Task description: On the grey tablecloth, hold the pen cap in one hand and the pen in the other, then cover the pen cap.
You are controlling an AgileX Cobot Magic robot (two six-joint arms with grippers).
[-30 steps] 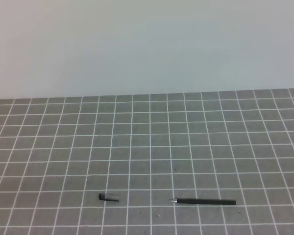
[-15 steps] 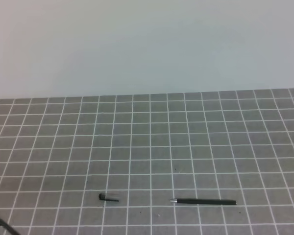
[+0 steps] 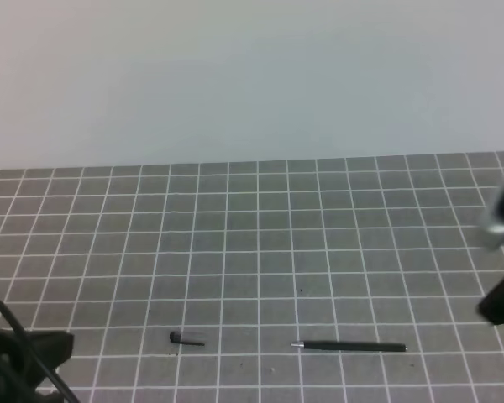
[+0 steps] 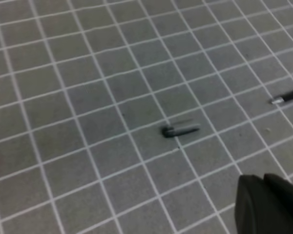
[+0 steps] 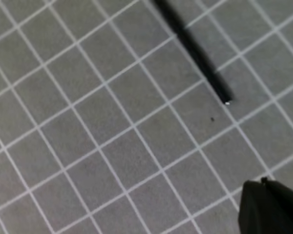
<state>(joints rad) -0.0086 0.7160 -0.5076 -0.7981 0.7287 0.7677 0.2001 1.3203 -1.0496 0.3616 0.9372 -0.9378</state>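
Note:
On the grey tablecloth [image 3: 260, 243] the short dark pen cap [image 3: 186, 338] lies near the front, left of centre. The long black pen [image 3: 349, 345] lies to its right, silver tip pointing at the cap. My left gripper [image 3: 57, 346] enters at the bottom left, well left of the cap. In the left wrist view the pen cap [image 4: 179, 130] lies ahead of my left gripper [image 4: 263, 179], whose fingers are pressed together with nothing held. In the right wrist view the pen [image 5: 193, 48] lies beyond my shut, empty right gripper [image 5: 263, 183].
A plain pale wall [image 3: 252, 75] rises behind the cloth's far edge. The blurred right arm [image 3: 502, 294] shows at the right edge of the high view. A black cable [image 3: 17, 336] trails over the left arm.
Both arms have come into the high view, the left from the bottom left corner and the right from the right edge. Pen and cap have not moved.

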